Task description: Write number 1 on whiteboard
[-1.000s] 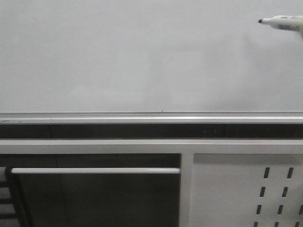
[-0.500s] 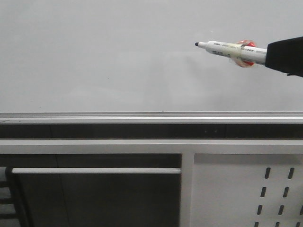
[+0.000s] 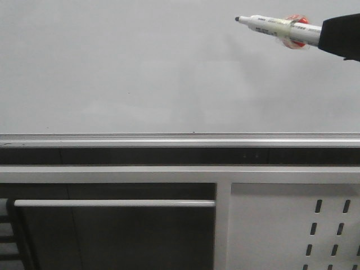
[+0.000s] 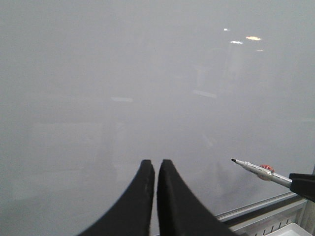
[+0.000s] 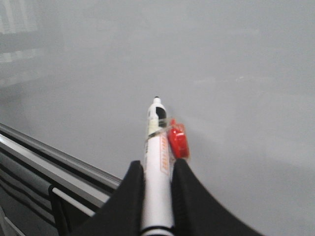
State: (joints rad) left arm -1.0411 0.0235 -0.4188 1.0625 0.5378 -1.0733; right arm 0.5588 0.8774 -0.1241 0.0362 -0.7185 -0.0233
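The whiteboard (image 3: 140,67) is filling the scene above its silver rail and showing no stroke yet, so the number 1 is not begun. The right gripper (image 5: 157,169) is reaching in from the right, its fingers clamping a white marker (image 3: 278,25) with the black tip pointing at the upper right of the board; contact cannot be told. The left gripper (image 4: 153,164) is idling, fingers together.
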